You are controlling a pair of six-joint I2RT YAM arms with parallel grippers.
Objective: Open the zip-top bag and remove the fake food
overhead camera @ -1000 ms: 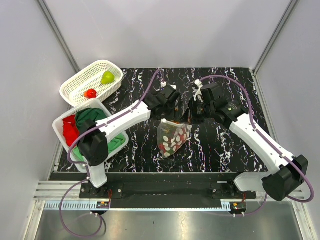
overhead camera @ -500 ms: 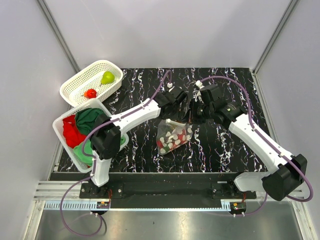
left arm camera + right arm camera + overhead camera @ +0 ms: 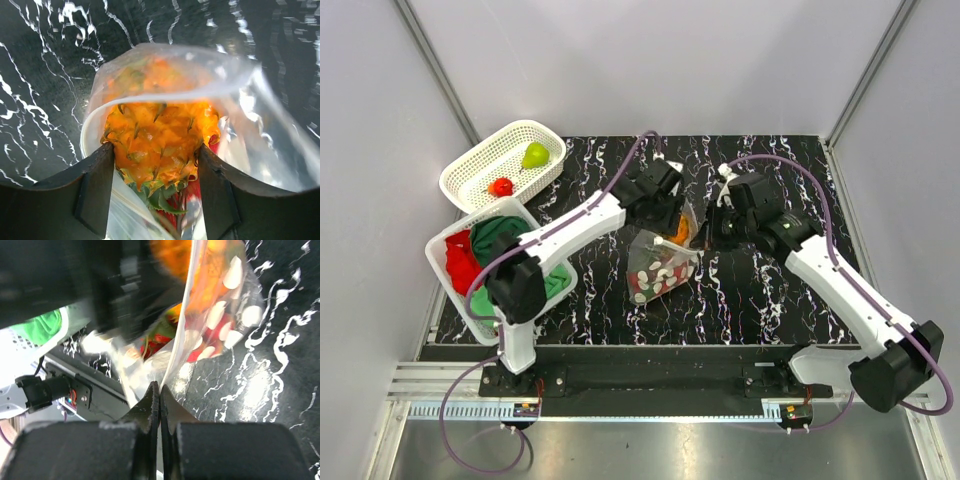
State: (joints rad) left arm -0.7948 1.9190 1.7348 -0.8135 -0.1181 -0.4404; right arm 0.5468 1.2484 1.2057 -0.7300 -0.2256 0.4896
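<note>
Two grips are acting on the zip-top bag [image 3: 655,275], which is held up over mid-table [image 3: 770,290]. The right gripper [image 3: 160,390] is pinching its mouth edge, jaws fully closed. The left gripper [image 3: 157,167] is reaching inside, fingers [image 3: 97,192] pressing both flanks of the orange bumpy piece [image 3: 160,140]. The film is looking slick and floppy, the toy light and rigid, with its midsection offering the best purchase. The red-green contents [image 3: 170,207] beneath are reading as indistinct.

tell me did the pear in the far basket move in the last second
No. The pear lies at the same spot near the white basket's right end, red fruit unchanged beside it.
</note>
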